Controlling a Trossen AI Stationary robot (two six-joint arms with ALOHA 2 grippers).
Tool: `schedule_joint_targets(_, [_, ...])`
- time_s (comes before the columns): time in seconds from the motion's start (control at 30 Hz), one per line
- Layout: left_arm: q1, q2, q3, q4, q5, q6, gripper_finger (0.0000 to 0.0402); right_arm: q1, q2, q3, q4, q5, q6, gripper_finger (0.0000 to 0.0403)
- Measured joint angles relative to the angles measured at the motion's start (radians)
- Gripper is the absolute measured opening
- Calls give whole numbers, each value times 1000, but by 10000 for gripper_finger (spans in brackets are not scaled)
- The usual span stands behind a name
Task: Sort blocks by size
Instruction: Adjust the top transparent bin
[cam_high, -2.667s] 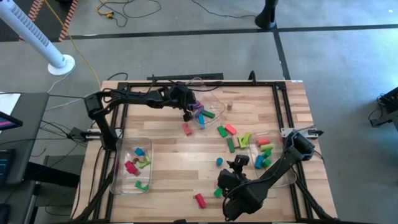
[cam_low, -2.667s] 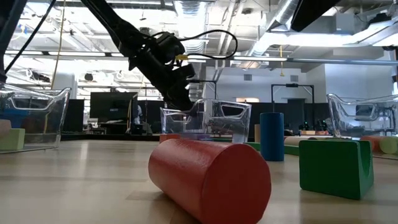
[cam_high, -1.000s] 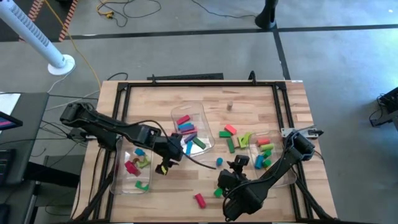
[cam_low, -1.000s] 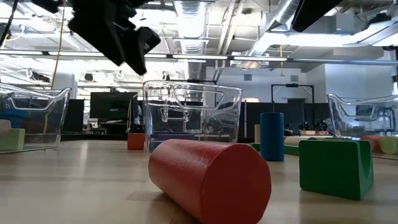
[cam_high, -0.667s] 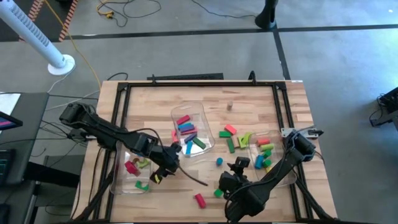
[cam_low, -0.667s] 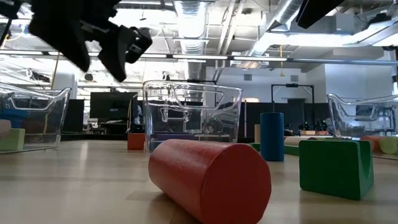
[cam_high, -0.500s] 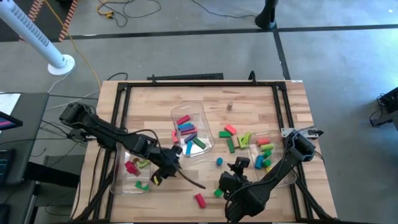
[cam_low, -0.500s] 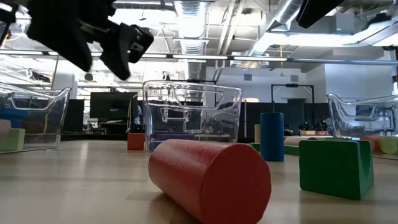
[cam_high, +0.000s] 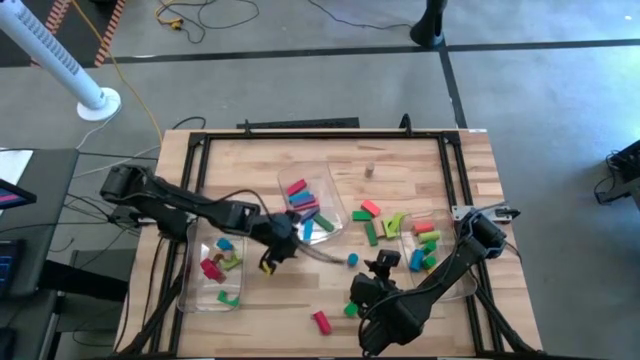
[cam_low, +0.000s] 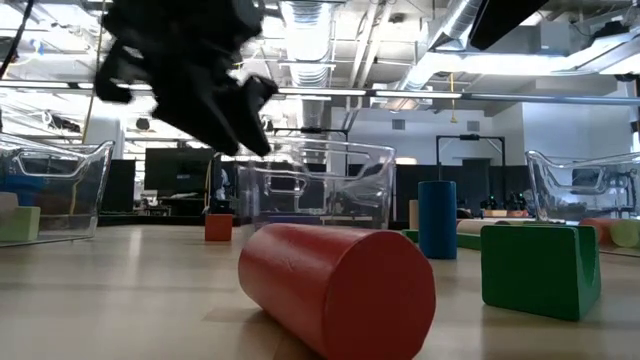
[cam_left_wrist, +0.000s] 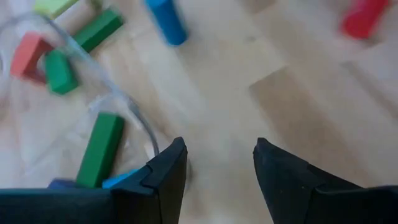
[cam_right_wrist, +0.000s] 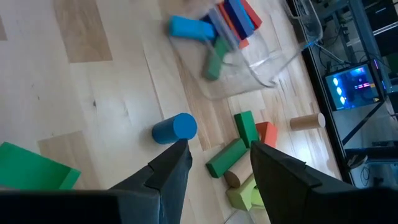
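Three clear bins stood on the worktop (cam_high: 400, 170), and the blocks were split among them and the bare wood. The middle bin (cam_high: 312, 214) held a stack of red, blue and green bars and looked tilted; in the left wrist view its rim curved just beside one finger of the left hand (cam_left_wrist: 216, 163), so the hand seemed placed there to move or steady the bin rather than to pick a block. Those fingers stood apart with only bare wood between them, holding nothing.

The left bin (cam_high: 217, 266) held a pink arch and a few blue and green pieces, and the right bin (cam_high: 428, 247) held green, red and blue ones, probably one size class each. Between the middle and right bins lay an unsorted cluster of loose blocks (cam_high: 380, 222), green, red and yellowish, with a small tan piece (cam_high: 369, 171) alone farther back.

The right hand (cam_right_wrist: 216, 163) hovered near the front edge, also parted and empty, looking past a blue cylinder (cam_right_wrist: 174, 129), likely waiting. Close to it lay a red cylinder (cam_low: 337, 287) and a green block (cam_low: 541, 270), both still to be sorted.
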Motion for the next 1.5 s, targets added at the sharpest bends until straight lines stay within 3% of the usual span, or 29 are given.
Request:
schedule_joint_targets(0.3, [127,139,0,166,56,84,178,0,0,0,0,1,-3,202])
schedule_joint_targets(0.63, [246,149,0,329,56,92,178,-5,0,0,-2,7,-3,202])
schedule_joint_targets(1.03, [393,149,0,386,85,111,178,-5,0,0,-2,25,-3,202])
schedule_joint_targets(1.5, [461,149,0,408,92,112,178,-15,0,-1,9,60,12,202])
